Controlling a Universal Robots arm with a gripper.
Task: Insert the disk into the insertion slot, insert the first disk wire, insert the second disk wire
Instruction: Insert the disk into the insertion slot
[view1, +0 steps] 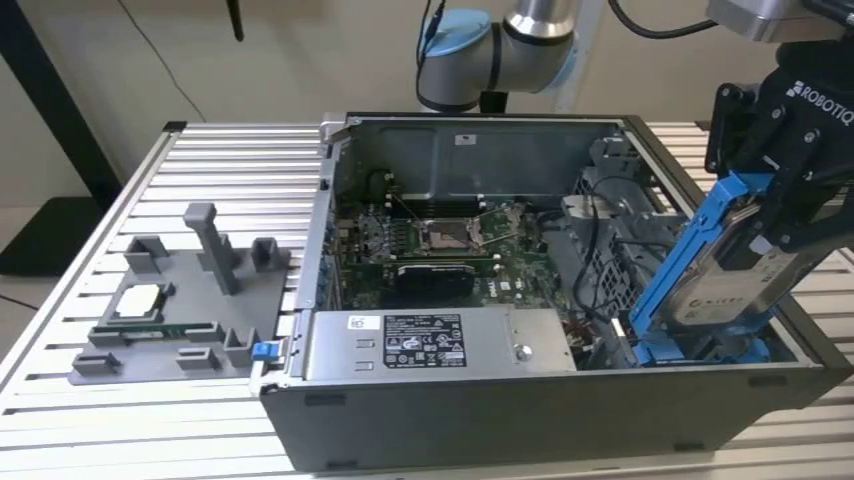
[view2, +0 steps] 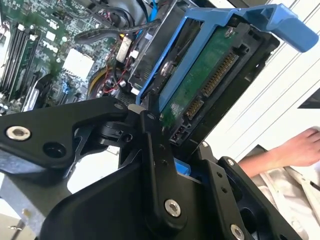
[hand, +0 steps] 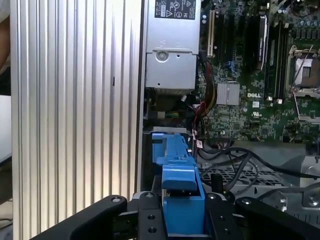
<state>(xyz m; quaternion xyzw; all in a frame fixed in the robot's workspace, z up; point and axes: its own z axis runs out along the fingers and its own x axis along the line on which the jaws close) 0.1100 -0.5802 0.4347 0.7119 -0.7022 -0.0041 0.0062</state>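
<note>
Black two-finger gripper (view1: 785, 225) clamped on silver-grey hard drive in blue plastic carrier (view1: 721, 290). The drive is tilted, its lower end at the grey sheet-metal drive cage (view1: 617, 300), four o'clock in the open grey computer case (view1: 534, 410). Advisable: square carrier to cage mouth before pressing.

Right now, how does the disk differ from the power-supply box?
The disk stands tilted, gripped by the gripper; the power-supply box lies flat in the case. The disk sits in a blue frame; the power-supply box is bare grey metal. The disk is the smaller of the two. Both are grey and labelled.
</note>
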